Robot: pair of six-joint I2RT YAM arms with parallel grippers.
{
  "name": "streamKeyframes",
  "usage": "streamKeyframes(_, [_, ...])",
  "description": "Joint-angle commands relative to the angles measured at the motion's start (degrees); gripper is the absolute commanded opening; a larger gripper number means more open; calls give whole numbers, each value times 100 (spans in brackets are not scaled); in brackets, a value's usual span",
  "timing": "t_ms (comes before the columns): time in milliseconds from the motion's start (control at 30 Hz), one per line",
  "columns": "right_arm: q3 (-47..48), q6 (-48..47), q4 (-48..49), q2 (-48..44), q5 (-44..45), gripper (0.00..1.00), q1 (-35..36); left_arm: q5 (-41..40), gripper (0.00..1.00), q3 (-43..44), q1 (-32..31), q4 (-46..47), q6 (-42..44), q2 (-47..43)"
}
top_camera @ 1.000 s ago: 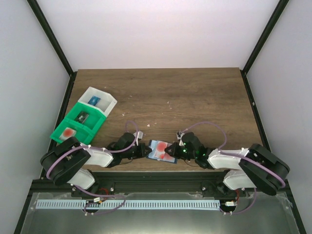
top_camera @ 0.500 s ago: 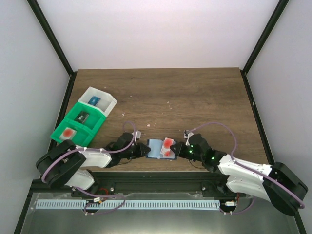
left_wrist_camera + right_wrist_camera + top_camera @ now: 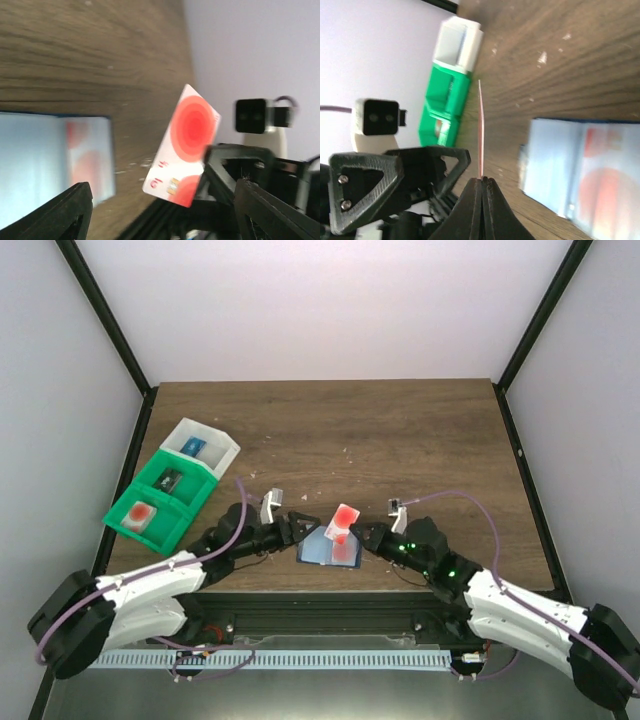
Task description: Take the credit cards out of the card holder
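Near the table's point(image 3: 400, 440) front edge, between the 2 arms, we see the holder point(image 3: 316, 551) lying open and flat on the wood, its pale blue inside facing up. The right gripper point(image 3: 359, 532) has its fingertips pressed together on the lower edge of 1 card point(image 3: 344, 517), which is raised clear of the holder and tilted, its red-orange blotch toward the top camera. In the right wrist view this card point(image 3: 480, 125) appears edge-on as a thin line rising from the closed fingertips, with the holder point(image 3: 560, 155) lying just beside it. A 2nd card point(image 3: 87, 160) sits in the holder's pocket, its blotch visible through the sleeve. The left gripper point(image 3: 297, 523) hangs just beside the holder's left edge with its fingers point(image 3: 70, 210) spread wide and nothing between them; it is raised well above the holder and does not touch it. At the table's left side stand a green bin point(image 3: 200, 485) and, adjoining it on the far side, a white bin point(image 3: 222, 447), both well apart from the holder.
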Motion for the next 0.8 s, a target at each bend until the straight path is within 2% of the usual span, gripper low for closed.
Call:
streamKeyframes(0, [-40, 578, 835, -322, 381, 0, 37, 371, 80, -386, 13, 1114, -818, -441])
streamKeyframes(100, [79, 865, 1154, -348, 563, 0, 38, 418, 77, -617, 11, 1833, -1161, -609])
streamKeyframes(367, [74, 1884, 2644, 419, 240, 1, 37, 268, 75, -365, 8, 2292, -1191, -741])
streamKeyframes(533, [186, 2053, 2925, 791, 154, 1, 51, 252, 65, -319, 13, 2460, -1319, -476])
streamKeyframes(767, [68, 2186, 3063, 779, 276, 1, 55, 402, 62, -292, 1, 2980, -1486, 97])
